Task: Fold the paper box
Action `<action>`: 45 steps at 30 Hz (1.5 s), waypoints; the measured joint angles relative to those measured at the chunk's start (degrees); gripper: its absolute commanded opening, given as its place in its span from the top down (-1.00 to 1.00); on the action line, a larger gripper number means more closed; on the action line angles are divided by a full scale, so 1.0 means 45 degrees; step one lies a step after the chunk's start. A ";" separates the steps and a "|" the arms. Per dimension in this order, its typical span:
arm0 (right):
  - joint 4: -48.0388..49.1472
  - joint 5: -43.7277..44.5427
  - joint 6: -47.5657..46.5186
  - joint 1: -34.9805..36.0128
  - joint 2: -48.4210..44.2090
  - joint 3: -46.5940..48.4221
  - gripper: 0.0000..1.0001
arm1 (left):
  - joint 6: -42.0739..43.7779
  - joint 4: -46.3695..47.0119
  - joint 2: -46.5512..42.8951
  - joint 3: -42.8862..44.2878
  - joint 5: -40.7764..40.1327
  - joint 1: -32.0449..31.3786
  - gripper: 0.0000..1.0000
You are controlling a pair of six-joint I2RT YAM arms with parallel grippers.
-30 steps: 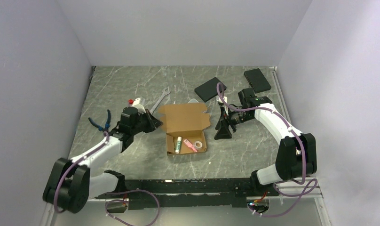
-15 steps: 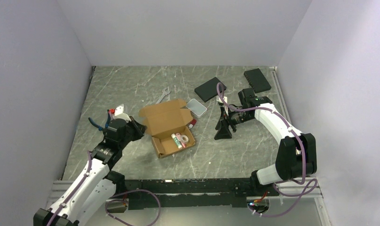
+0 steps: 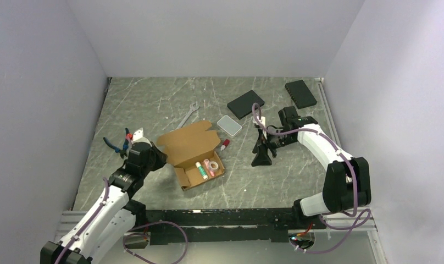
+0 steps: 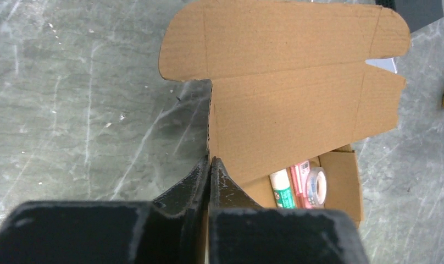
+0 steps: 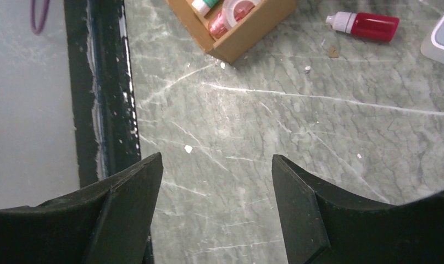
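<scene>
paper box (image 3: 191, 155) is set open, centre-left on the table (image 3: 154, 104) | its left edge is clamped by the left gripper (image 4: 210, 165), likely for repositioning | right gripper (image 5: 215, 165) is held spread and empty, right of the box

The plain brown corrugated cardboard mailer box (image 3: 188, 144) lies left of centre in the top view, turned diagonally on the surface. State: open. The lid panel, with rounded side flaps, extends toward the upper left. The shallow rectangular tray, walls erected, occupies the lower right end
</scene>
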 measured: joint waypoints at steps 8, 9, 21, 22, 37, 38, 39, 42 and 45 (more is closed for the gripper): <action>-0.0053 0.1200 -0.5430 0.1171 -0.1341 -0.1311 -0.99 | -0.0597 -0.0811 -0.0593 -0.0194 -0.0209 0.0000 -0.42; -0.0078 0.1438 -0.6280 0.1341 -0.1477 -0.1375 -0.99 | -0.0699 -0.0957 -0.0835 -0.0194 -0.0214 0.0000 -0.49; -0.0078 0.4197 -1.0253 0.2875 0.2929 0.2234 -0.82 | -0.0427 -0.3638 -0.3803 0.2064 -0.0010 0.0000 -0.83; -0.0185 0.4337 -1.0321 0.2929 0.3444 0.2793 -0.76 | -0.0180 -0.3711 -0.3793 0.2589 0.0126 0.0000 -0.83; -0.0709 0.5309 -0.9811 0.4197 0.8340 0.7563 -0.22 | 0.4580 -0.5406 -0.0918 0.5731 -0.0204 0.0000 -0.88; -0.0724 0.5338 -0.9748 0.4201 0.8456 0.7645 -0.19 | 0.4658 -0.5459 -0.1015 0.5731 -0.0233 0.0000 -0.87; -0.0714 0.5353 -0.9670 0.4231 0.8563 0.7699 -0.17 | 0.4702 -0.5493 -0.1146 0.5731 -0.0272 0.0000 -0.87; -0.0729 0.5489 -0.9452 0.4308 0.8762 0.7742 -0.11 | 0.4881 -0.5523 -0.1656 0.5712 -0.0325 0.0000 -0.87; -0.0782 0.5649 -0.9233 0.4507 0.8956 0.7902 0.01 | 0.4945 -0.5518 -0.2074 0.5707 -0.0330 0.0000 -0.87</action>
